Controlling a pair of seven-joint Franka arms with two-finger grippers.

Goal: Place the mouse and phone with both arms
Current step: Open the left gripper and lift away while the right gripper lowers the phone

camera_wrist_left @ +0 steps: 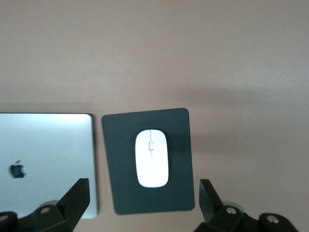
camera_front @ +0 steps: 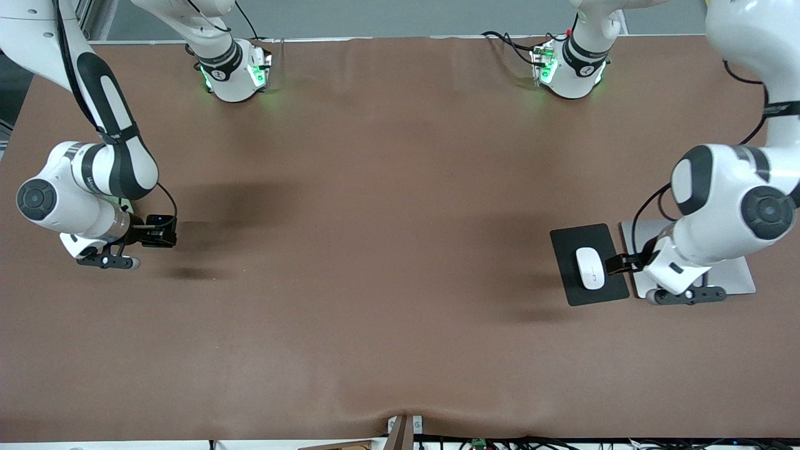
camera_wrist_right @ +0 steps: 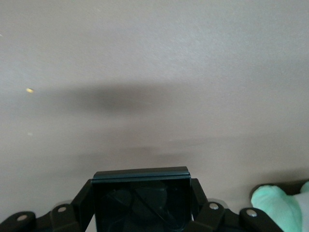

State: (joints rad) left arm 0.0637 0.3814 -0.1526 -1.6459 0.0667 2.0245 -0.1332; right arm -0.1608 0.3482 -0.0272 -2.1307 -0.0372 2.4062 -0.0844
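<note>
The white mouse (camera_front: 590, 268) lies on a dark grey pad (camera_front: 578, 239) toward the left arm's end of the table. It also shows in the left wrist view (camera_wrist_left: 151, 157) on that pad (camera_wrist_left: 118, 193). My left gripper (camera_front: 620, 263) is open and empty, up in the air over the pad's edge beside the mouse; its fingers (camera_wrist_left: 77, 193) stand wide apart. My right gripper (camera_front: 157, 230) is shut on the black phone (camera_front: 161, 224) and holds it over bare table at the right arm's end. The right wrist view shows the phone (camera_wrist_right: 141, 195) between the fingers (camera_wrist_right: 82, 198).
A silver laptop (camera_front: 731, 278), lid closed, lies beside the pad, partly under my left arm; its logo shows in the left wrist view (camera_wrist_left: 46, 159). The brown cloth (camera_front: 375, 250) covers the table. A pale green shape (camera_wrist_right: 282, 203) shows at the edge of the right wrist view.
</note>
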